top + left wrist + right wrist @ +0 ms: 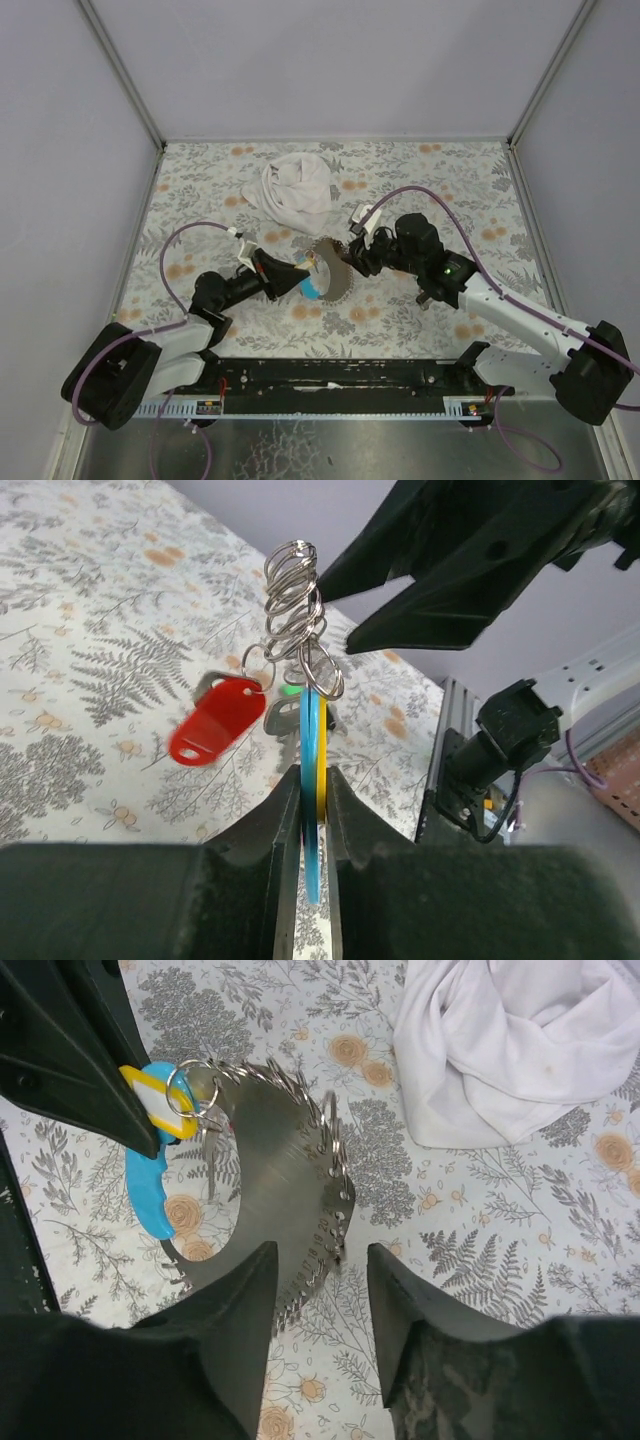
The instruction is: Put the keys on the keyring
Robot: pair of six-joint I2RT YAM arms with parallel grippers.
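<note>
1. Fingers of the left gripper are pressed together, clamped on the flat light-blue piece of the keyring. The yellow key head is squeezed in right alongside it.
2. From where the left wrist looks, the keyring's wire coils stand out past the fingertips in a stack. The red key hangs off a small ring on the left side of that stack.
3. A speck of green shows just behind the coils. It is too small to tell more about it.
4. Over on the other side, the right gripper has its fingers apart. The outer edge of the grey strap sits by their tips, and I can't see either finger touching it.
5. That strap curves like a crescent, with wire rings strung along its outer edge. Its top end meets the yellow and light-blue pieces at the left gripper's tip.
6. From above, the whole bundle sits between the two grippers, near the middle of the flower-patterned table.
7. The white cloth lies crumpled beyond them, toward the back wall and well apart from the keyring.
</note>
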